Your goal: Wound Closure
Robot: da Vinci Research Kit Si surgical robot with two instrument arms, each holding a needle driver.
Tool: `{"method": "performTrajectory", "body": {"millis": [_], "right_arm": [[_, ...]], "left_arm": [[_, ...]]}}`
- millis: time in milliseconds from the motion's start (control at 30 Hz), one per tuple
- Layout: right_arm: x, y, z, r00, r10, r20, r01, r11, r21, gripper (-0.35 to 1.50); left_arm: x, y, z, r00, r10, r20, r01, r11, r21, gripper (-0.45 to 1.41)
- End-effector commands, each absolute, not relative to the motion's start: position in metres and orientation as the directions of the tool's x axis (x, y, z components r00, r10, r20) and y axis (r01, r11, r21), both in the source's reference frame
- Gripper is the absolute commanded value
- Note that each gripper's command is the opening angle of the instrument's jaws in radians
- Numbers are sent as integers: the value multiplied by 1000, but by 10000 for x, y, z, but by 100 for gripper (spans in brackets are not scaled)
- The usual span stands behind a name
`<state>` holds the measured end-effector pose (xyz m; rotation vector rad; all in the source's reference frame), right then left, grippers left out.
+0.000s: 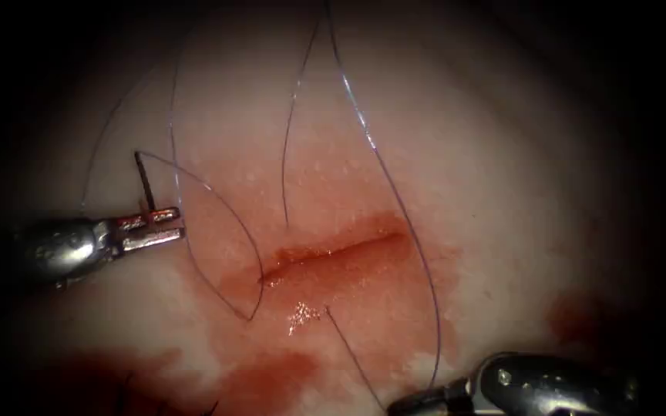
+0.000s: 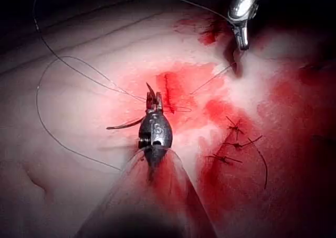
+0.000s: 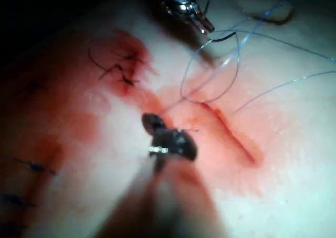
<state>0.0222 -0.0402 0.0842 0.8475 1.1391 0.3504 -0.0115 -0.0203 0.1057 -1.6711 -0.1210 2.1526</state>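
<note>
Nearest the endoscope, the right tool [image 1: 418, 402] sits below the cut [image 1: 341, 258], its jaws closed on the thread [image 1: 418, 254], which climbs from there past the cut's right end. Farther off, well left of the cut, the left tool [image 1: 165, 227] has its jaws clamped on the curved needle [image 1: 145, 179] near one end; the needle is held in the air, clear of the tissue [image 1: 502, 169], long axis pointing away from the cut. The left arm is nearer the needle
</note>
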Motion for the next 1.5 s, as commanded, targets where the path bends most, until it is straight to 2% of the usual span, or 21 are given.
{"method": "performTrajectory", "body": {"millis": [33,267,333,367,433,500,600,767,1100,1233,1367,1500], "right_arm": [[230,-405,828,407,632,-659,188,648,738,-35],[221,-422,782,411,554,-724,407,599,689,-35],[223,-419,776,363,500,-787,423,664,617,-35],[224,-415,776,347,488,-801,401,694,597,-28],[227,-400,788,317,463,-828,313,773,552,108],[224,-388,803,309,443,-842,270,808,524,121],[218,-374,827,341,425,-838,233,826,514,121],[215,-358,887,399,412,-819,145,854,500,109],[266,-365,942,420,409,-810,68,876,477,93],[280,-364,948,417,410,-811,67,876,477,69],[283,-367,961,419,403,-814,75,878,474,34],[286,-370,976,422,394,-816,78,881,466,24]], "left_arm": [[-120,-205,1063,-197,371,-908,-264,-912,-315,-45],[-118,-204,1064,-196,370,-908,-262,-912,-315,-45],[-117,-204,1064,-196,370,-908,-262,-912,-315,-45],[-117,-204,1064,-196,370,-908,-261,-912,-315,-45],[-117,-204,1064,-196,370,-908,-262,-912,-315,-45],[-117,-204,1064,-196,370,-908,-262,-912,-315,-45],[-117,-204,1064,-196,370,-908,-261,-912,-315,-45],[-117,-204,1065,-196,369,-908,-261,-913,-314,-45],[-118,-205,1066,-200,369,-908,-262,-913,-313,-45],[-118,-205,1066,-198,374,-906,-263,-911,-318,-45],[-119,-206,1066,-199,374,-906,-264,-911,-318,-45],[-119,-206,1066,-199,374,-906,-264,-911,-318,-45]]}}
